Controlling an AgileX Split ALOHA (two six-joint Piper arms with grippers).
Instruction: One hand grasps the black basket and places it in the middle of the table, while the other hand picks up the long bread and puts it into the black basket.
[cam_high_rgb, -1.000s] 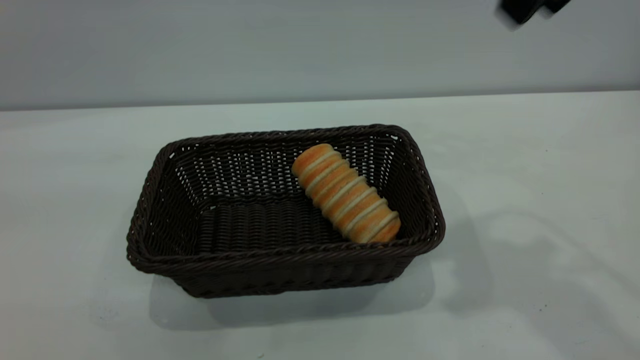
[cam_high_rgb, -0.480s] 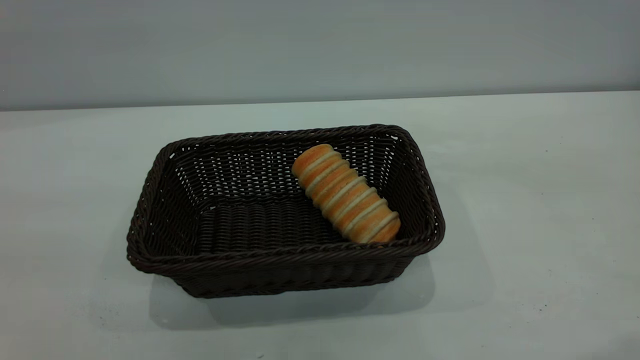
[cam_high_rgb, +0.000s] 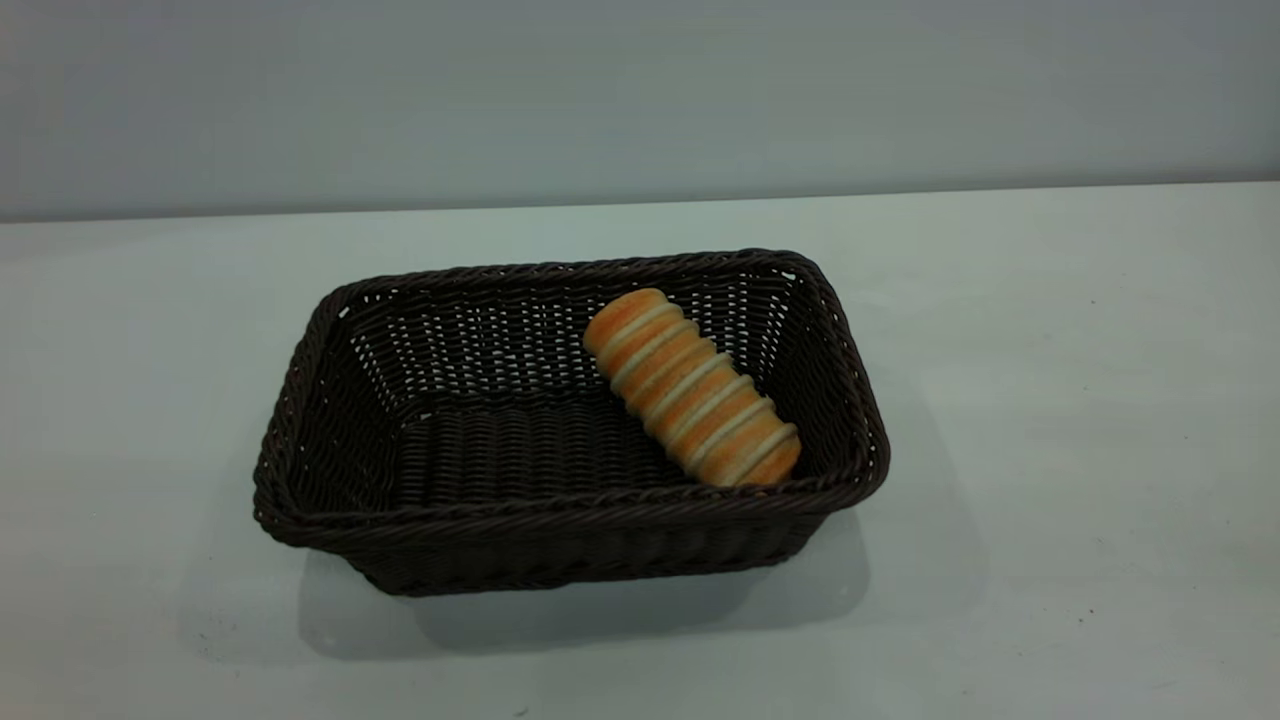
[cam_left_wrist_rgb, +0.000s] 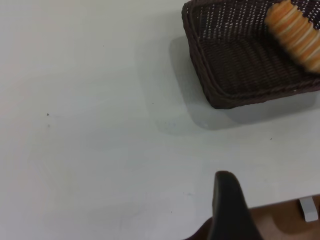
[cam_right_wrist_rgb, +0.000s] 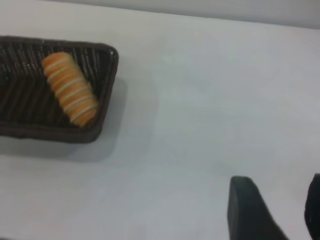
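Observation:
The black basket (cam_high_rgb: 570, 520) stands in the middle of the table (cam_high_rgb: 1050, 420). The long bread (cam_high_rgb: 692, 387) lies inside it on a slant, against the right end. Neither gripper shows in the exterior view. In the left wrist view the basket (cam_left_wrist_rgb: 220, 92) and bread (cam_left_wrist_rgb: 294, 31) are far off. My left gripper (cam_left_wrist_rgb: 274, 200) shows only one black finger (cam_left_wrist_rgb: 227, 205) with nothing beside it, above the table's edge. In the right wrist view the basket (cam_right_wrist_rgb: 107, 85) and bread (cam_right_wrist_rgb: 70, 89) lie far off. My right gripper (cam_right_wrist_rgb: 277, 200) is open and empty over bare table.
A plain grey wall (cam_high_rgb: 640, 100) runs behind the table. The table's edge (cam_left_wrist_rgb: 280, 200) and brown floor (cam_left_wrist_rgb: 285, 222) show in the left wrist view. A few tiny dark specks dot the tabletop.
One second ago a black part of the right arm showed at the exterior view's top right corner; it has left the view, and its shadow on the table has gone. Basket and bread have not moved.

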